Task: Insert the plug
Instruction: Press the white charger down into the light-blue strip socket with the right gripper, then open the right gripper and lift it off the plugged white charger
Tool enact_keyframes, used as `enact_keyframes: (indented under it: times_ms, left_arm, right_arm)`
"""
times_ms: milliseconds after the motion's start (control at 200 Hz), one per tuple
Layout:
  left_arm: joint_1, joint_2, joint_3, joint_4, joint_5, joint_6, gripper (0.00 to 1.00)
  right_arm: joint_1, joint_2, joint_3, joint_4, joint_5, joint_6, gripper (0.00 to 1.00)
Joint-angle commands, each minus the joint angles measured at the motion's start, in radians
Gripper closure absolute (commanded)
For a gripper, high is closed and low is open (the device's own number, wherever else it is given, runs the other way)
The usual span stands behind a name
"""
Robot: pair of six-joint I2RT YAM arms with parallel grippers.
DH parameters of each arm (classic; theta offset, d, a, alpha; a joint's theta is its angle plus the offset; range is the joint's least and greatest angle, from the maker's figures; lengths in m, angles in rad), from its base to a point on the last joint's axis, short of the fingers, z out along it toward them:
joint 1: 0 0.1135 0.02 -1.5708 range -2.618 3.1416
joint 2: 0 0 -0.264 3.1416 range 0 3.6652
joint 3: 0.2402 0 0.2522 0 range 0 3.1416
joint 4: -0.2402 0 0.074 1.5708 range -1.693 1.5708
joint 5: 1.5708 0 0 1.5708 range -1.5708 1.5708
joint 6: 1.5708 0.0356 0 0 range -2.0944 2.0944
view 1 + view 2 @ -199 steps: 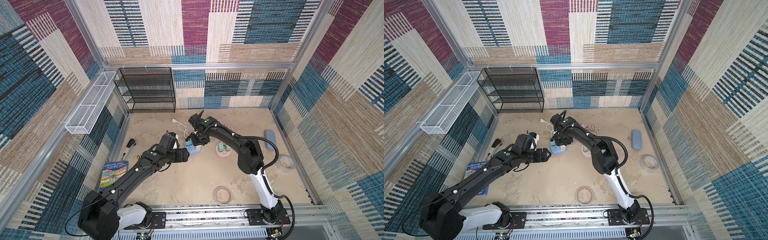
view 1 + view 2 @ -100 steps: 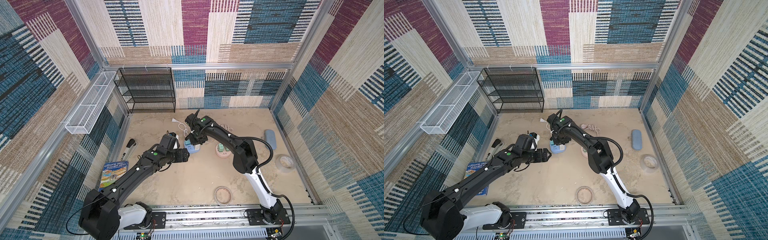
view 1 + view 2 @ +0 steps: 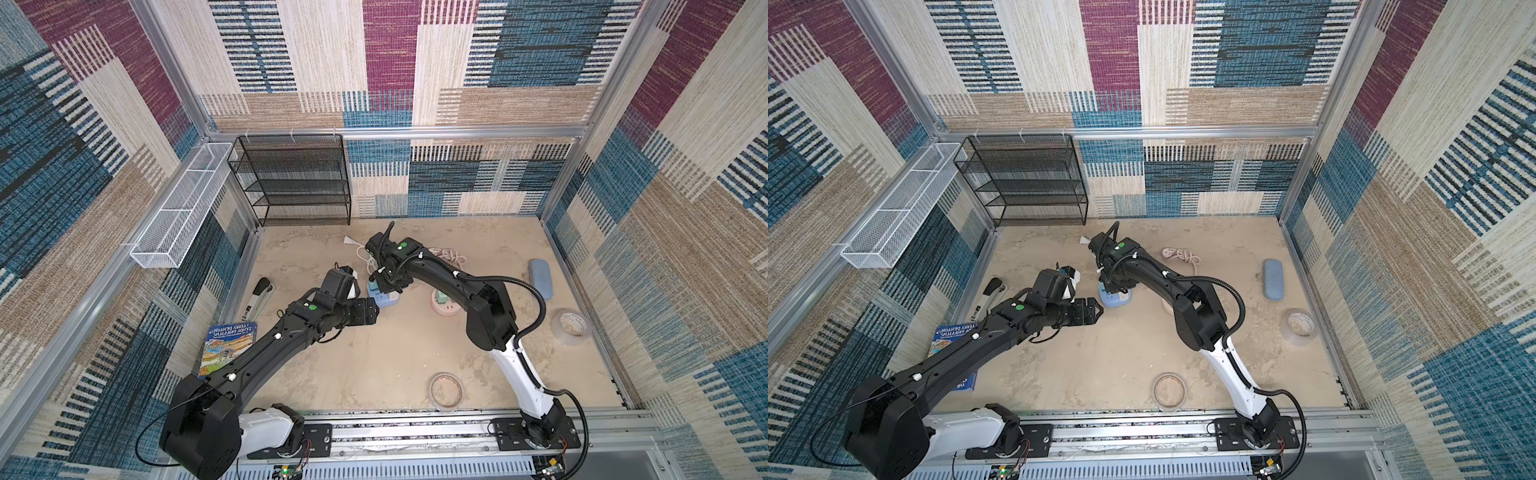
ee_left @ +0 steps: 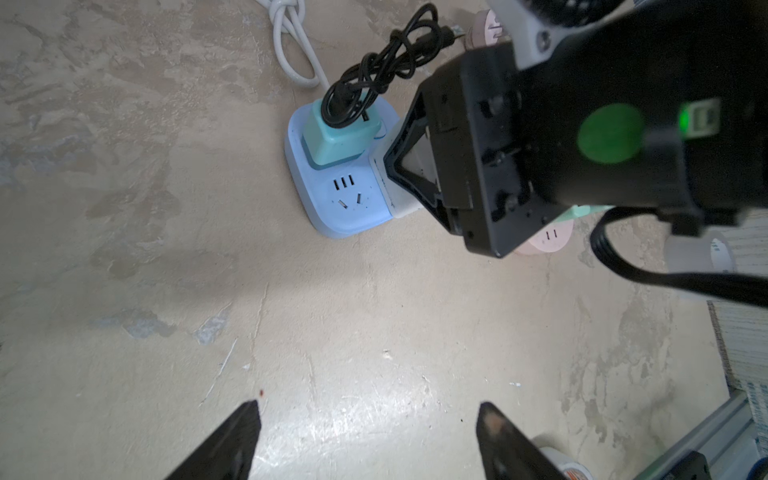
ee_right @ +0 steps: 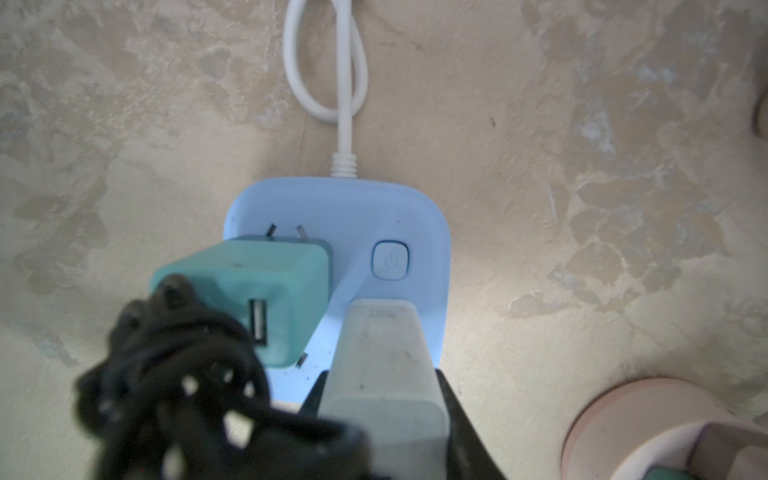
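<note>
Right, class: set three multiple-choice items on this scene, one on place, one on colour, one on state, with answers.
1. Where does the teal cube charger sit? A on the light blue square power strip; B on the black mesh shelf; C in the white wire basket.
2. What colour is the strip's round cord? A black; B white; C pink.
3. How is the left pincer? A shut on a plug; B open, empty; C out of view.
Answers: A, it stands on the strip's top; B, a white loop leaves the strip; B, its jaws stand apart, nothing between.
</note>
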Motion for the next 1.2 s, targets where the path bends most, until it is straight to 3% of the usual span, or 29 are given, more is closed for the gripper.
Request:
enact_keyframes:
  times_ms: [0,70,310,451,556,646,796,896,967,1102,1197]
  left_arm:
    - [0.001,0.005,0.011,0.016,0.003,0.016,0.14]
    - [0.001,0.005,0.019,0.012,0.005,0.016,0.14]
    - [0.0,-0.019,0.024,-0.002,0.012,0.005,0.13]
    - [0.001,-0.036,0.032,-0.024,-0.032,0.008,0.09]
    - [-0.001,-0.044,0.08,-0.076,-0.22,0.009,0.02]
    - [-0.001,-0.072,0.066,-0.012,-0.402,0.05,0.02]
    - [-0.001,-0.163,-0.082,0.325,-0.532,0.182,0.01]
    - [-0.001,-0.187,-0.189,0.538,-0.546,0.259,0.0]
    - [-0.001,-0.173,-0.232,0.623,-0.573,0.306,0.01]
    - [0.019,-0.113,-0.288,0.797,-0.748,0.443,0.0]
    - [0.08,-0.06,-0.313,0.876,-0.726,0.537,0.0]
  right_arm:
    - [-0.004,0.01,0.005,-0.08,-0.066,0.019,0.75]
    - [-0.006,-0.006,0.028,-0.084,-0.062,0.026,0.63]
    - [-0.007,-0.074,0.038,-0.083,-0.066,0.039,0.46]
    - [-0.003,-0.184,-0.063,-0.059,-0.028,0.057,0.4]
    - [-0.007,-0.369,-0.291,0.078,0.041,0.036,0.29]
    - [-0.024,-0.585,-0.573,0.293,0.126,0.01,0.0]
    - [-0.077,-0.852,-0.946,0.576,0.271,-0.017,0.0]
    - [-0.081,-0.98,-1.147,0.701,0.448,-0.052,0.0]
    - [-0.09,-1.082,-1.298,0.838,0.51,-0.096,0.0]
    - [-0.102,-1.316,-1.627,1.27,0.516,-0.324,0.0]
    - [-0.17,-1.403,-1.695,1.33,0.398,-0.298,0.0]
